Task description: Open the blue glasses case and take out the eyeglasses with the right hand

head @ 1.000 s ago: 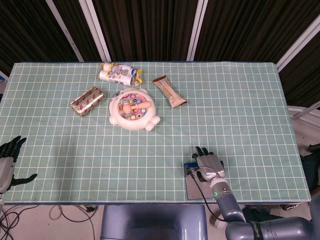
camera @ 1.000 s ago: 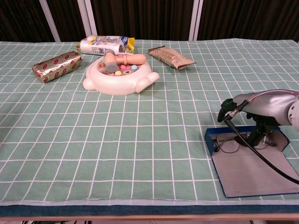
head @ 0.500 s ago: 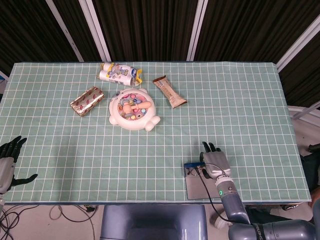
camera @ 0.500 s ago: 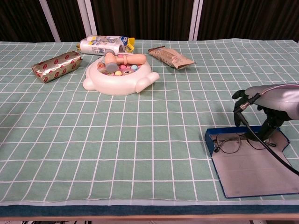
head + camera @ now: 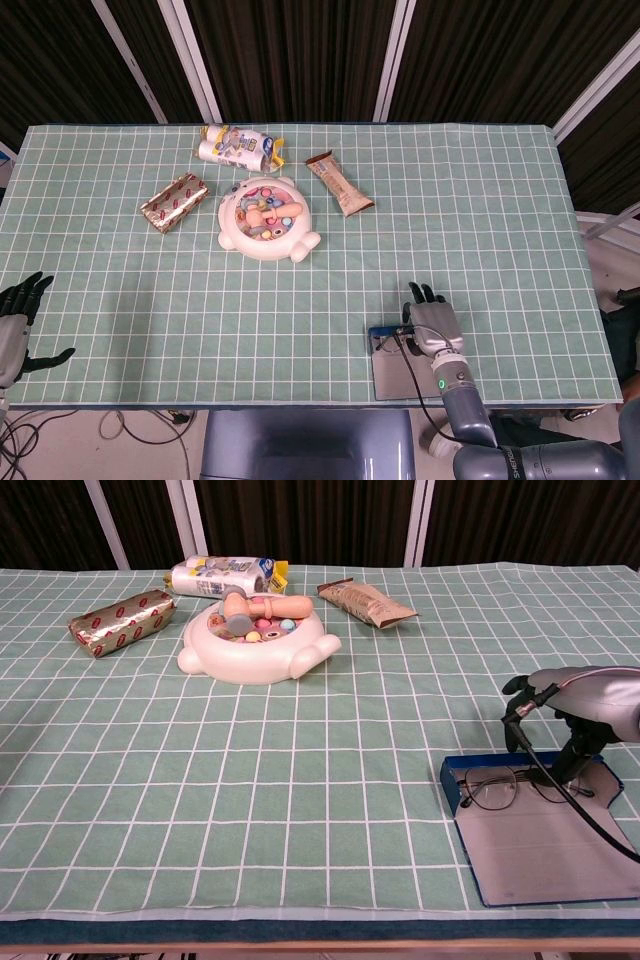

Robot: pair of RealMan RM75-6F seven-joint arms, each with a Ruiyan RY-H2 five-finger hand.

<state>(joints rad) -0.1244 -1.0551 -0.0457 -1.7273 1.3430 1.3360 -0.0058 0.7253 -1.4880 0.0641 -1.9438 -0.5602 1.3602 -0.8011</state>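
The blue glasses case (image 5: 535, 845) lies open near the table's front right, its grey lid flat toward me. Thin-framed eyeglasses (image 5: 495, 788) lie in its blue tray, the left lens fully showing. My right hand (image 5: 572, 715) hovers over the tray's right end with fingers (image 5: 573, 765) pointing down at the glasses' right side; I see nothing gripped. From the head view, the right hand (image 5: 432, 322) covers the right part of the case (image 5: 398, 368), its fingers stretched out. My left hand (image 5: 15, 325) hangs off the front left table edge, fingers spread, holding nothing.
At the back left stand a white toy tray (image 5: 258, 635) with a small wooden mallet, a gold-wrapped bar (image 5: 122, 620), a white-and-yellow packet (image 5: 225, 575) and a brown snack bar (image 5: 365, 602). A black cable (image 5: 565, 805) from my right wrist crosses the case.
My right hand has shifted right, off the left part of the tray. The eyeglasses, half covered before, now show more fully. The left hand has stayed put.
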